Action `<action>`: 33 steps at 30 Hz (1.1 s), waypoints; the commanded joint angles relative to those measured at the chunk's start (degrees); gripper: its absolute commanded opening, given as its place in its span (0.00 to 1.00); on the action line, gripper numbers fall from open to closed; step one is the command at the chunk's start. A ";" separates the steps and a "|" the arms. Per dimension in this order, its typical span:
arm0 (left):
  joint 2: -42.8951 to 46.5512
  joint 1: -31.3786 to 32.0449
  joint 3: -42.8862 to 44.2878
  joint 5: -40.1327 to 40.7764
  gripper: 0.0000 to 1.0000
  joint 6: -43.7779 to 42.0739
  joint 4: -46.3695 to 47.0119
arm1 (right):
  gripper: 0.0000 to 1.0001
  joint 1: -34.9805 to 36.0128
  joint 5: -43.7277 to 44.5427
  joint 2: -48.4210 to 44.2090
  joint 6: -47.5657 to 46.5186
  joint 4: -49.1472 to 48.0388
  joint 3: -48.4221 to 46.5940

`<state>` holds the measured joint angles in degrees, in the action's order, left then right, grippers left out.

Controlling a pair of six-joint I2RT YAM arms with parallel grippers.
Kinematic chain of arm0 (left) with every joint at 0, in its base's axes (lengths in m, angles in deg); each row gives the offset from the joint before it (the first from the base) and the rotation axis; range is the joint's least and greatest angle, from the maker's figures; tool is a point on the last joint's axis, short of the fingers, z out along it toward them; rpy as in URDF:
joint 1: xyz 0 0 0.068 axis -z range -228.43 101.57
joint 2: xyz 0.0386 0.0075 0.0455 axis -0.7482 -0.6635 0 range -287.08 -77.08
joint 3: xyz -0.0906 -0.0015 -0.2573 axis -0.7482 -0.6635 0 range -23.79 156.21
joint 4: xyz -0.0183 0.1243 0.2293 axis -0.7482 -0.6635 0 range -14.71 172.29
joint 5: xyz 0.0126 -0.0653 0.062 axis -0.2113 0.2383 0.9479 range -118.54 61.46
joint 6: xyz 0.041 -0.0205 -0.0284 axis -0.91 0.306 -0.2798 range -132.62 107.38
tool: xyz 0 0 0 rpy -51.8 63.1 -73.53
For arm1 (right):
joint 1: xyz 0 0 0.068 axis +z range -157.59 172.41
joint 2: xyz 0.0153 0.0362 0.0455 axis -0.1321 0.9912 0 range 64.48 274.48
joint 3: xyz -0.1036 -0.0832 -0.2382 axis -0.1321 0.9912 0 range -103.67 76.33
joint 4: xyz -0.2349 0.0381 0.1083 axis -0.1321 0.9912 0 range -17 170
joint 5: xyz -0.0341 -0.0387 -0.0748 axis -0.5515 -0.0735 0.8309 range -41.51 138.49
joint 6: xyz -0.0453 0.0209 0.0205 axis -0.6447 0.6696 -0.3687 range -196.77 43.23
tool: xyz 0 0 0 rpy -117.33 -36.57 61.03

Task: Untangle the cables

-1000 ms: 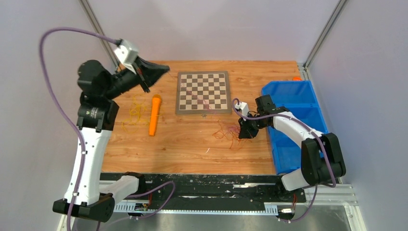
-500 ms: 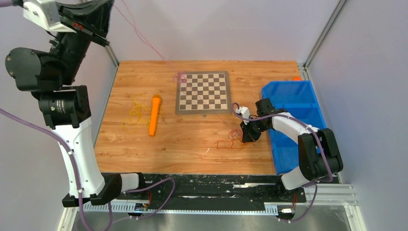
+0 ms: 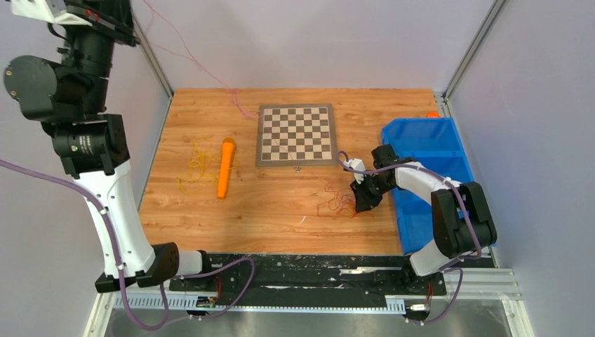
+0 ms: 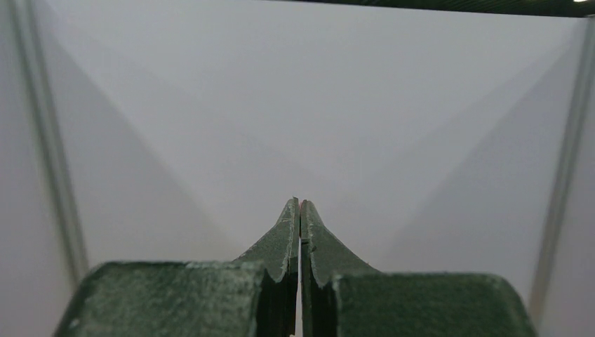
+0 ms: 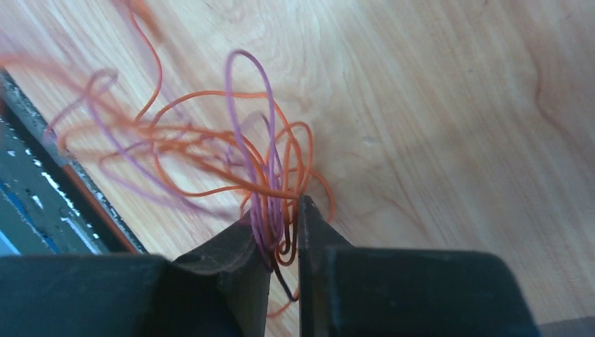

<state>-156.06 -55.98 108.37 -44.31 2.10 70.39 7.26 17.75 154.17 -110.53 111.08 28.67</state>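
The cables lie in three places. A tangle of orange and purple cables (image 3: 337, 200) (image 5: 231, 161) sits on the wooden table right of centre, and my right gripper (image 3: 359, 205) (image 5: 281, 210) is low on the table, slightly open around several of its strands. A loose bunch of yellow cables (image 3: 198, 165) lies at the left. A thin pink cable (image 3: 203, 67) runs from the chessboard's far left corner up to the top left. There my raised left gripper (image 3: 119, 24) (image 4: 299, 202) is shut, with a trace of red at its tip.
An orange cylinder (image 3: 226, 167) lies beside the yellow cables. The chessboard (image 3: 296, 133) is flat at the back centre. A blue bin (image 3: 428, 140) stands along the right edge, close behind my right arm. A small orange item (image 3: 433, 114) is at the bin's far corner.
My left arm has swung from over the table up to the top left, drawing the pink cable out. The right gripper and the tangle have shifted slightly toward the near edge.
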 commanded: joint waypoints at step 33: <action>7.45 6.72 -20.26 -17.49 0.00 16.44 17.35 | 0.03 22.47 -1.35 7.07 21.40 -42.81 -12.28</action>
<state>-148.84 -47.83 82.71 -72.02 24.07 90.80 31.61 14.65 162.04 -86.99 67.06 13.30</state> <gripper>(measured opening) 0.006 0.066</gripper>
